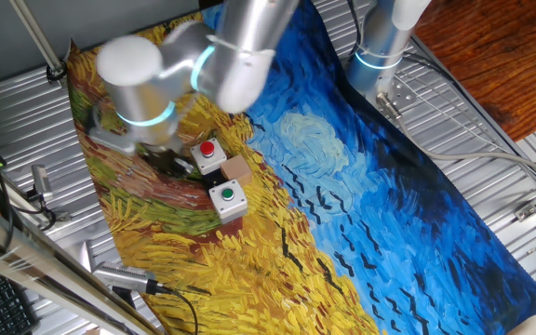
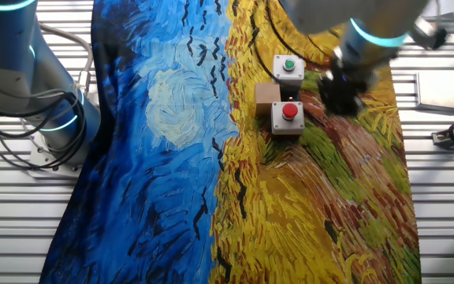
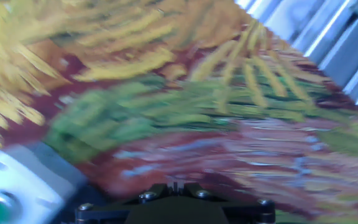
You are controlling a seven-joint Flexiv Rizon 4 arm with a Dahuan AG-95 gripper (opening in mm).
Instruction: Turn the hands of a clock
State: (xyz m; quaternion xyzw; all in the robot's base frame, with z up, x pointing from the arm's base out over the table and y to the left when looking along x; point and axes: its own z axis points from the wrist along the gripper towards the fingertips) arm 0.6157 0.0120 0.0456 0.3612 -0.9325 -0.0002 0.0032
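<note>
No clock face or hands show plainly in any view. A small tan block (image 1: 238, 168) lies between two button boxes and also shows in the other fixed view (image 2: 267, 93); I cannot tell what it is. My gripper (image 1: 168, 160) hangs low over the yellow part of the painted cloth, just beside the red-button box (image 1: 209, 154). In the other fixed view the gripper (image 2: 342, 93) is a dark, blurred shape to the right of that box (image 2: 288, 116). In the hand view only its black base (image 3: 174, 208) shows, with the jaws close together and nothing between them.
A green-button box (image 1: 227, 199) stands near the red one and shows in the other fixed view (image 2: 288, 68) and at the hand view's lower left (image 3: 5, 193). The painted cloth (image 1: 370, 214) covers the table. A second arm's base (image 2: 46, 118) stands at the edge. Cables and tools lie on the metal rails.
</note>
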